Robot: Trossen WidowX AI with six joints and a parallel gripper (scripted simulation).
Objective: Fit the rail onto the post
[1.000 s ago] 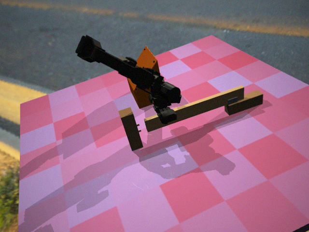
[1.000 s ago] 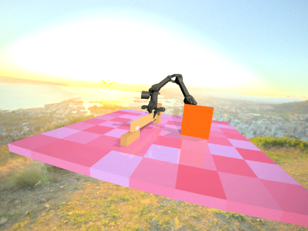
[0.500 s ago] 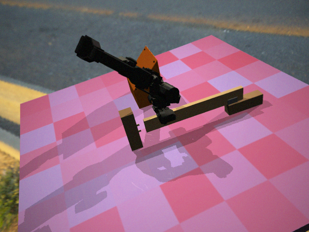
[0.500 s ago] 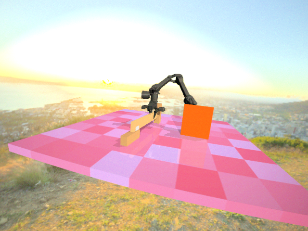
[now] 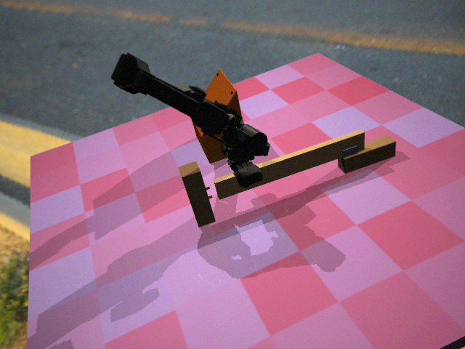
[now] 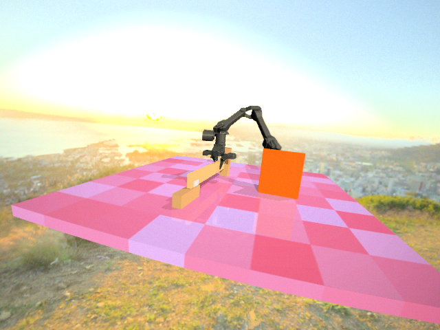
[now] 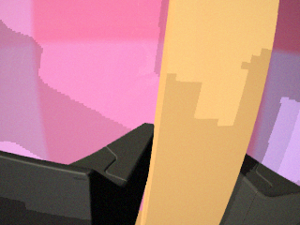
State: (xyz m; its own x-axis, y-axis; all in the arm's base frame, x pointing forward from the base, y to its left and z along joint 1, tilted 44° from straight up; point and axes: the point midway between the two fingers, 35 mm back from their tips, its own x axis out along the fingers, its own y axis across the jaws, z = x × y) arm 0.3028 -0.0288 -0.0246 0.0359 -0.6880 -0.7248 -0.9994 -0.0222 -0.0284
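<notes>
The wooden rail (image 5: 307,159) (image 6: 202,174) (image 7: 211,94) is raised off the table at its near end and looks close to level. Its far end sits at the grey bracket (image 5: 349,150) (image 6: 196,182) on the footboard block (image 5: 370,158) (image 6: 185,199). My gripper (image 5: 245,182) (image 6: 218,164) (image 7: 174,137) is shut on the rail near its near end. The post (image 5: 197,195) (image 6: 226,172) stands upright before that end. Its upper peg (image 5: 208,187) and lower peg (image 5: 210,196) show in a small gap, outside the rail, at about its end's height. The holes are hidden.
The orange panel (image 5: 221,90) (image 6: 281,174) stands beside the arm's base, on the arm's side of the rail. The arm reaches over from there above the rail. The checkered pink table (image 5: 285,311) (image 6: 284,262) carries everything; its edges show in the top and exterior views.
</notes>
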